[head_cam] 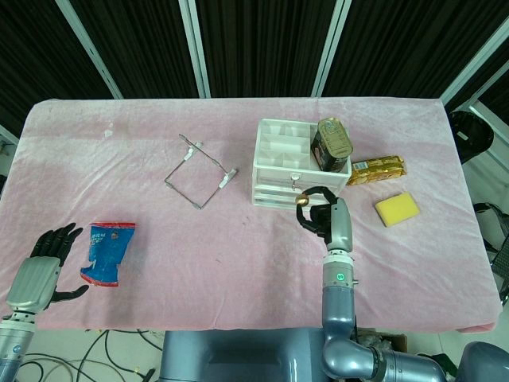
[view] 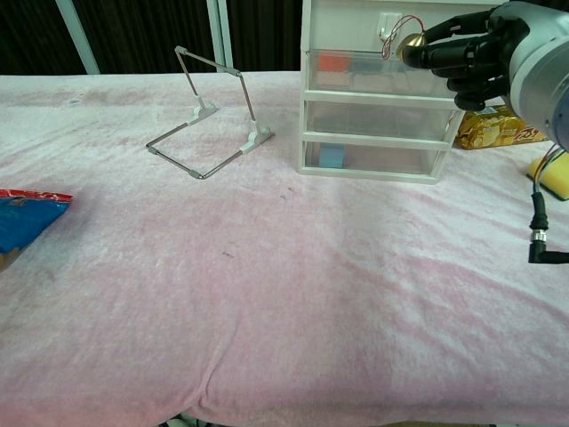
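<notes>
Fingertips of the right robot hand pinch the small brass bell hanging on the white plastic drawer unit, gripping to pull; left robot hand rests spread, empty.

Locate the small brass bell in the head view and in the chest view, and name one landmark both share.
Head view: the brass bell sits right of centre, at the right hand's fingertips, just in front of the white drawer unit.
Chest view: the bell is near the top right, against the upper drawer, at the dark fingertips.
Shared landmark: the wire stand, left of the drawer unit in both views.
</notes>
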You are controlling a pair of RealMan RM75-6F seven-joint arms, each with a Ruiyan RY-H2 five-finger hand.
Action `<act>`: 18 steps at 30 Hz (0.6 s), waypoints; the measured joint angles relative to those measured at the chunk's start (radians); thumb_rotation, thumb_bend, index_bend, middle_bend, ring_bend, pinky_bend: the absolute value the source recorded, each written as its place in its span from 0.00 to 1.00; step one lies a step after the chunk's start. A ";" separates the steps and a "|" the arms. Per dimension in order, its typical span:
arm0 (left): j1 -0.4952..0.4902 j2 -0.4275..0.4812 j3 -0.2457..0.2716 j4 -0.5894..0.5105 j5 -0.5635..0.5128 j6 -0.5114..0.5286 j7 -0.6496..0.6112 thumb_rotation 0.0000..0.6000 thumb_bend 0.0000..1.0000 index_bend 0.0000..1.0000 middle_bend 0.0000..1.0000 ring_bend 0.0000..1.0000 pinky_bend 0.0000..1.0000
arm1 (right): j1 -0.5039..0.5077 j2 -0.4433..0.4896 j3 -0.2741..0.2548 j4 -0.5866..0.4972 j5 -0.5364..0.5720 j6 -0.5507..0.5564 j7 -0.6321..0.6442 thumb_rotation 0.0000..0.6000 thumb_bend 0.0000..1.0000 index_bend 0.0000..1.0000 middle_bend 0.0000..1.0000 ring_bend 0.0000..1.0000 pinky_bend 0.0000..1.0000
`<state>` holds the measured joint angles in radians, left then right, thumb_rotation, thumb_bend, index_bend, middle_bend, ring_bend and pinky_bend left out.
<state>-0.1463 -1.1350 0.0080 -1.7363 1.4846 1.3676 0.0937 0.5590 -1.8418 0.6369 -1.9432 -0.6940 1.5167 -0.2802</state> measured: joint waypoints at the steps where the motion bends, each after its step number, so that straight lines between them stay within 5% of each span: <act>1: 0.000 0.000 0.000 0.000 0.000 0.000 0.000 1.00 0.00 0.00 0.00 0.00 0.00 | 0.000 0.001 -0.002 -0.001 0.000 0.001 0.001 1.00 0.40 0.48 0.96 1.00 0.93; 18: 0.000 0.000 0.000 0.000 0.002 0.000 0.000 1.00 0.00 0.00 0.00 0.00 0.00 | 0.011 0.007 -0.007 -0.005 0.005 0.011 0.008 1.00 0.40 0.48 0.96 1.00 0.93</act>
<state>-0.1466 -1.1353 0.0083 -1.7366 1.4870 1.3678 0.0937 0.5702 -1.8351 0.6299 -1.9484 -0.6888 1.5279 -0.2721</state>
